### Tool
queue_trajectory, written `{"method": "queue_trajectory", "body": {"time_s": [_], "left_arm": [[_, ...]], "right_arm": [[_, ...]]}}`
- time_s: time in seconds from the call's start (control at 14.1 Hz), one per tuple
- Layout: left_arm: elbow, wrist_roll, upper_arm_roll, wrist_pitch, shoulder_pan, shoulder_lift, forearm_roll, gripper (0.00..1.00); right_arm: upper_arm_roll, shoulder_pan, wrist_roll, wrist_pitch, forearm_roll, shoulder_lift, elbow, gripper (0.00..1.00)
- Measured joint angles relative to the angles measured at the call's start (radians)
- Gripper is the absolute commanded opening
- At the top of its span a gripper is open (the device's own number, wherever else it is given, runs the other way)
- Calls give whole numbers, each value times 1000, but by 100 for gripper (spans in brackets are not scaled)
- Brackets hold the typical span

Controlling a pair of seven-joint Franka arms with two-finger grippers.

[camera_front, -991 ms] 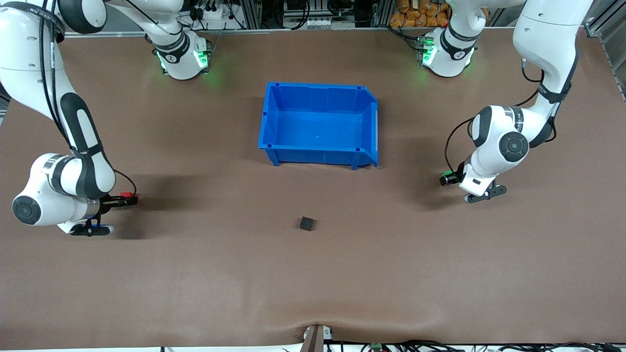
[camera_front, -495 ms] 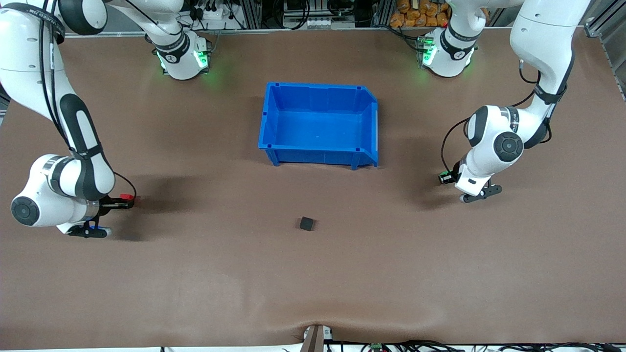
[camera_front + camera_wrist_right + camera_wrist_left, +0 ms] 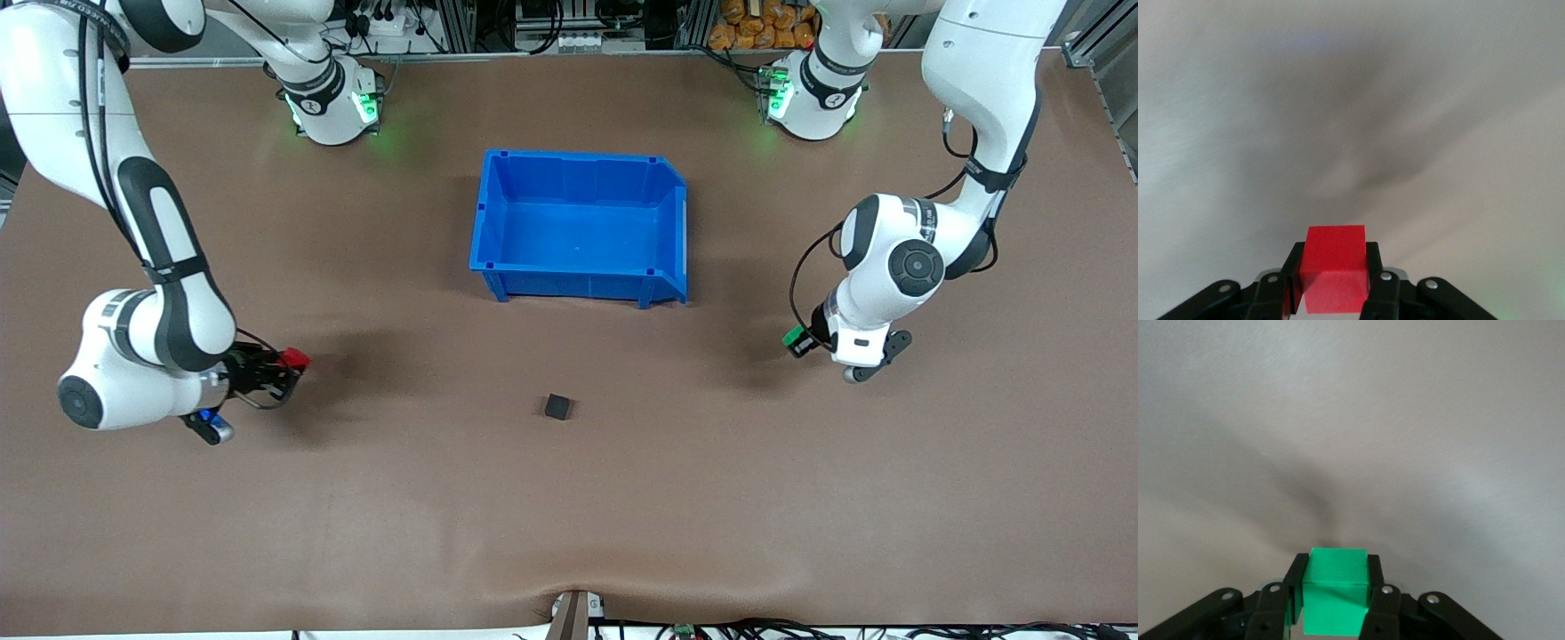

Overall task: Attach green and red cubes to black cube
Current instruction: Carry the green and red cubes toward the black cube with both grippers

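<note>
The black cube (image 3: pixel 557 407) lies on the brown table, nearer to the front camera than the blue bin. My right gripper (image 3: pixel 286 363) is shut on the red cube (image 3: pixel 293 359), held above the table toward the right arm's end; the red cube fills the jaws in the right wrist view (image 3: pixel 1334 267). My left gripper (image 3: pixel 798 341) is shut on the green cube (image 3: pixel 792 340), held above the table toward the left arm's end; the green cube shows in the left wrist view (image 3: pixel 1334 590). Both grippers point down, the right one tilted toward the middle of the table.
An empty blue bin (image 3: pixel 673 233) stands in the middle of the table, farther from the front camera than the black cube. Both arm bases stand along the table's back edge. Cables run along the front edge.
My right gripper has swung toward the middle of the table with the red cube. My left gripper has turned and shifted slightly toward the middle with the green cube. The black cube has not moved.
</note>
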State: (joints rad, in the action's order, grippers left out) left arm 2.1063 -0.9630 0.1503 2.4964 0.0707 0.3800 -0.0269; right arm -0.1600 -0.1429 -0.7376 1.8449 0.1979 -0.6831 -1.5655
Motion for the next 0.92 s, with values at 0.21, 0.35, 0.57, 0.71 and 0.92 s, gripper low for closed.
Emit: {"method": "queue_trajectory", "body": {"time_s": [0.21,0.35,0.57,0.71,0.92], "left_arm": [[-160,-172,64,-78,8,41,41,0],[-281,-251,101,-112,14,111,57,0],[-422,-313,116,-136,40,214,61,0],[-475,-321,117,-141,50,254,75,0],[-533,-321,117,-155,61,293,145,0]], "right_arm": [[-83,28,-355,83,44,0,4,0],[-114,63,-549,177,64,0,4,0],[-122,171,-800,356,66,-10,-1,0],[-122,231,-889,453,67,-31,-5,0],[-121,305,-1010,564,67,-77,-5,0]]}}
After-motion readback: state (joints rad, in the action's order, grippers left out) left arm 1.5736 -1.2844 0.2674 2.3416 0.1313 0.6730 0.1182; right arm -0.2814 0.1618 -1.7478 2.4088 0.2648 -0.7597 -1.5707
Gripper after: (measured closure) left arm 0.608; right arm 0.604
